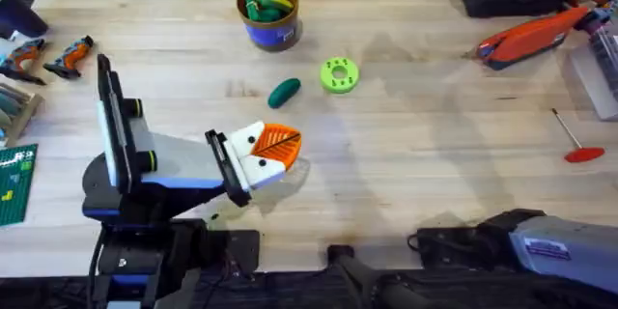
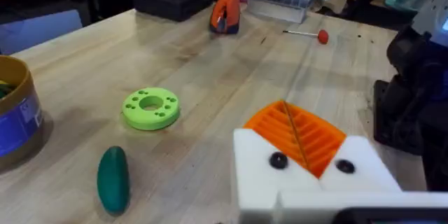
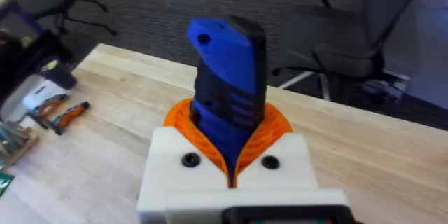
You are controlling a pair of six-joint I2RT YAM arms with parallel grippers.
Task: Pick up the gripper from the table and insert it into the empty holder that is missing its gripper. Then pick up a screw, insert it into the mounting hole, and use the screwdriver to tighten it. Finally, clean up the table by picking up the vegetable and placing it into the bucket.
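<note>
On the table (image 1: 406, 154), left arm low at the near-left edge, its gripper (image 1: 275, 150) pressed together with orange pads touching, nothing between them. Right arm at the near-right edge; right gripper (image 3: 231, 143) pinching the blue screwdriver (image 3: 227, 77), which stands up between the orange pads. Bucket (image 1: 270, 14) at the far middle with green and yellow toys inside. Lime disc (image 1: 339, 74) right of the vegetable (image 1: 284, 92), apart; vegetable lies on the wood between bucket and left gripper, just beyond the pads
</note>
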